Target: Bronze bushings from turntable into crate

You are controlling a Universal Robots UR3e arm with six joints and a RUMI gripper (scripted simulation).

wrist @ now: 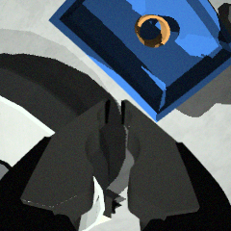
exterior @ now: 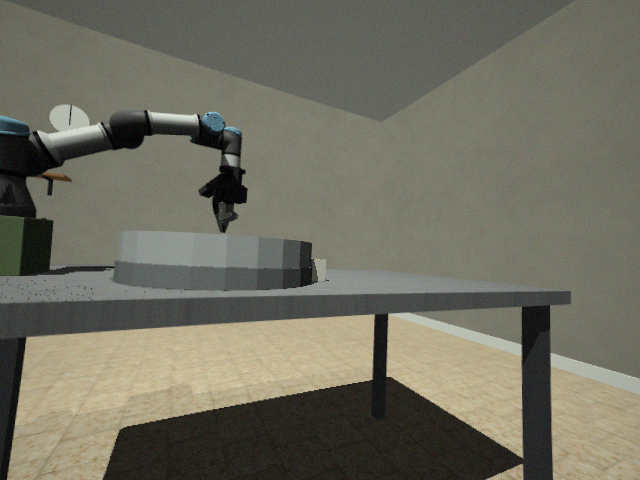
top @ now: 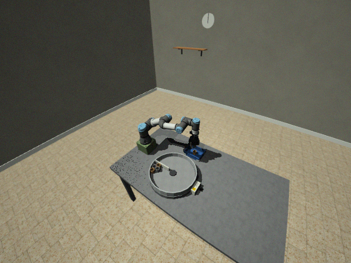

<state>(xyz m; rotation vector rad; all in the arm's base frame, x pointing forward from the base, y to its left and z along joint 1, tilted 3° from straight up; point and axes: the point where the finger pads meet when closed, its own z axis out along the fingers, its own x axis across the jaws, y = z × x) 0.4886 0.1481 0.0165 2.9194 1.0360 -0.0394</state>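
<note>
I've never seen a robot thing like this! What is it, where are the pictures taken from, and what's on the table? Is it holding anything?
It's a robot arm, standing on a green block. Its "hand" is a gripper with two fingers.

The top picture looks down from high up. The exterior one looks from beside the table. The wrist one looks past the robot's own fingers.

On the table is a big round turntable carrying little metal sleeves: two orangey bronze ones and some grey steel ones. Behind it is a blue crate with a bronze sleeve inside. A small white and yellow box sits beside the turntable.

The fingers are shut, holding nothing.
</note>
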